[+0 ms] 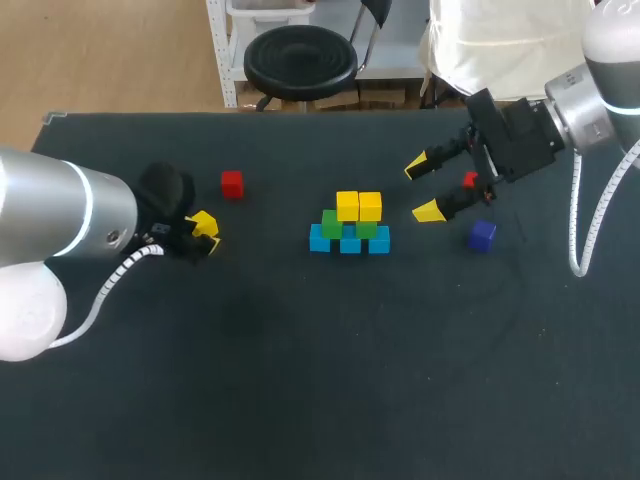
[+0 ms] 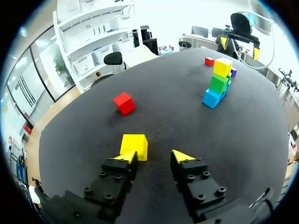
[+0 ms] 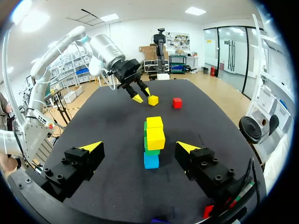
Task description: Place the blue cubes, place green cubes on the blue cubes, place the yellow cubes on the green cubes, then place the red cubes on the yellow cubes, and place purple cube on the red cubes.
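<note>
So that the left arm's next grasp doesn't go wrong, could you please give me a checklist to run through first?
1. Left gripper open: only about half.
2. Loose yellow cube centred between its fingers: not ok, it lies ahead of one fingertip.
3. Cube touching that fingertip: cannot tell.
4. Stack of blue, green and yellow cubes standing: ok.
5. Right gripper clear of the stack: ok, open, off to its side.

Three blue cubes point(image 1: 349, 242) laid in row mid-table. Two green cubes point(image 1: 333, 222) stacked on them, two yellow cubes point(image 1: 358, 206) set on top, side by side. Loose at left: third yellow cube point(image 1: 204, 222), red cube point(image 1: 232, 184) near it. At right: second red cube point(image 1: 470, 180), partly hidden; purple cube point(image 1: 482, 235) near it.
</note>
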Available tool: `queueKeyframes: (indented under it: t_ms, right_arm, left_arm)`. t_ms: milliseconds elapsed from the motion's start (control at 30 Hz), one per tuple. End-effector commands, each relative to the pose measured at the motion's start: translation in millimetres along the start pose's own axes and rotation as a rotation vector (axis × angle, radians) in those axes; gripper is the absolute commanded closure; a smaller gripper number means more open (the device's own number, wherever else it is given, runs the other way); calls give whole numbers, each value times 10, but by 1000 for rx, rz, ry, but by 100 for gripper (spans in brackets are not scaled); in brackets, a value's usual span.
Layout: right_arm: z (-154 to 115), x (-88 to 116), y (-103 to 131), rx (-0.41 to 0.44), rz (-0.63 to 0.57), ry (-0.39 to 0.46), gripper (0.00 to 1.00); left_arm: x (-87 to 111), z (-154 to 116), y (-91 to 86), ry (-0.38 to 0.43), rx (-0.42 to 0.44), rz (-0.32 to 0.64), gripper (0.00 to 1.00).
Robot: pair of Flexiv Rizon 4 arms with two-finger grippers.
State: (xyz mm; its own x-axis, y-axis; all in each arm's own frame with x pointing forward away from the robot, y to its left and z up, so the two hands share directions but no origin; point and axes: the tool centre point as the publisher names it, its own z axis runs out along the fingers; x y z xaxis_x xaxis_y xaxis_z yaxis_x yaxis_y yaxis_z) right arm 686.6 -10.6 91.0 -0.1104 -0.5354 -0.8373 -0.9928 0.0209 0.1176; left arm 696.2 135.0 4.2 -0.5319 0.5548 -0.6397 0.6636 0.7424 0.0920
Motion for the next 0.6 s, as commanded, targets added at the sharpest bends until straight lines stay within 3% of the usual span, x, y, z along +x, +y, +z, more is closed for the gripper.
queueKeyframes:
  t_ms: [33, 100, 133, 167, 200, 367, 600]
  right_arm:
    - [-3, -2, 6, 1, 0, 0, 0]
    - [-3, -2, 6, 1, 0, 0, 0]
    - [-3, -2, 6, 1, 0, 0, 0]
    - [-3, -2, 6, 1, 0, 0, 0]
    - [-3, -2, 6, 1, 0, 0, 0]
    - [-3, -2, 6, 1, 0, 0, 0]
    - [-3, -2, 6, 1, 0, 0, 0]
  left_arm:
    - [6, 3, -11, 5, -8, -2, 61]
    - [17, -1, -7, 7, -10, -6, 53]
    - [19, -10, -2, 7, -12, -8, 29]
    - [11, -35, 5, 1, -17, -12, 11]
    - [0, -59, 9, -4, -27, -9, 3]
    - [-49, -109, 77, -17, -46, -4, 0]
    - [-52, 59, 184, 11, -40, -17, 0]
